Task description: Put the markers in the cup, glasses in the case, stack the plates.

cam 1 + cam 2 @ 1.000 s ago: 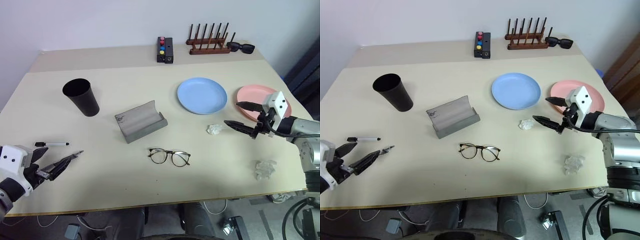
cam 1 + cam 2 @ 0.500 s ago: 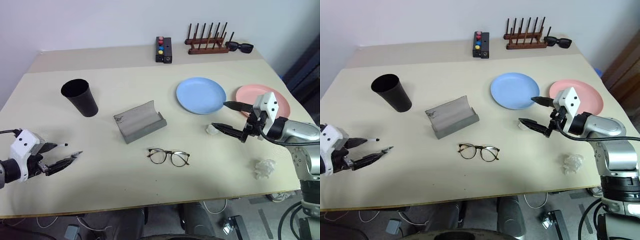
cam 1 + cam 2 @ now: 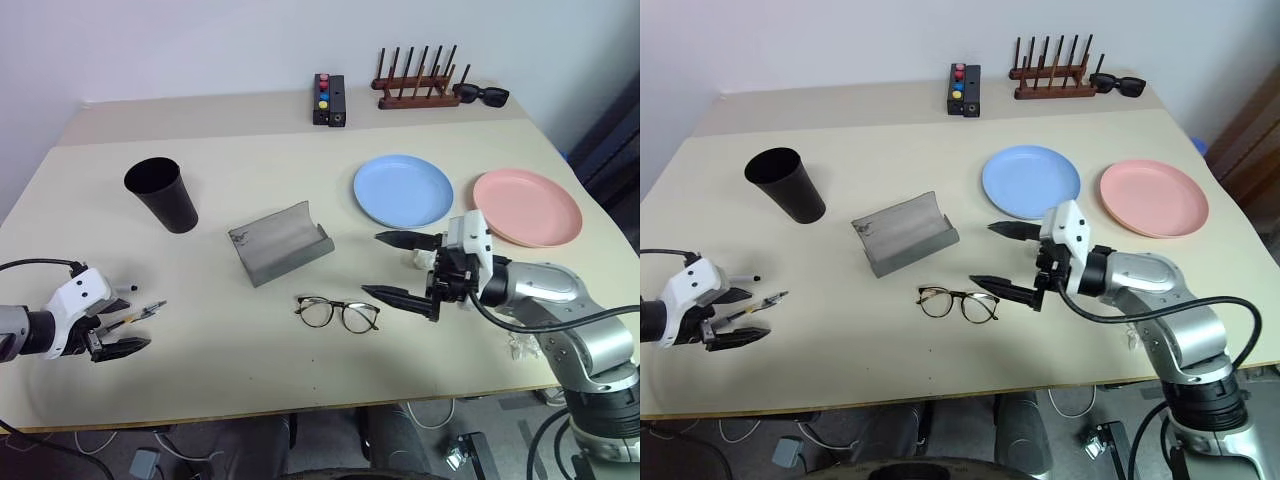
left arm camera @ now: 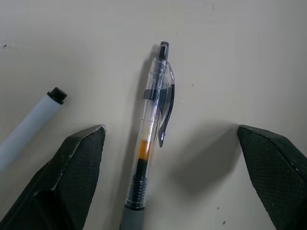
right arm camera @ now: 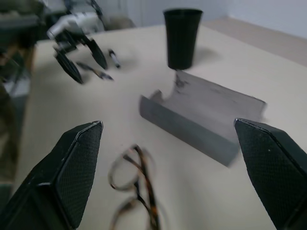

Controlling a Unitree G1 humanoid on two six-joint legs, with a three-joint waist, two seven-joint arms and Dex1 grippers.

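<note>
The table (image 3: 300, 150) has a smooth, matt beige top, and on it the cup (image 3: 162, 195) looks like plain black plastic, the case (image 3: 280, 243) matt grey with a scuffed patch, and the two plates (image 3: 403, 190) smooth plastic with a soft sheen, one light blue, one salmon pink. The glasses (image 3: 338, 313) have a thin brown tortoiseshell frame with clear lenses, while a pen (image 4: 151, 139) is clear glossy plastic with a grey ribbed grip beside the smooth white barrel of the marker (image 4: 29, 127). The gripper fingers (image 4: 72, 163) carry a finely textured matt black face, and a rack (image 3: 418, 82) at the far edge looks like reddish-brown wood with dark pegs
</note>
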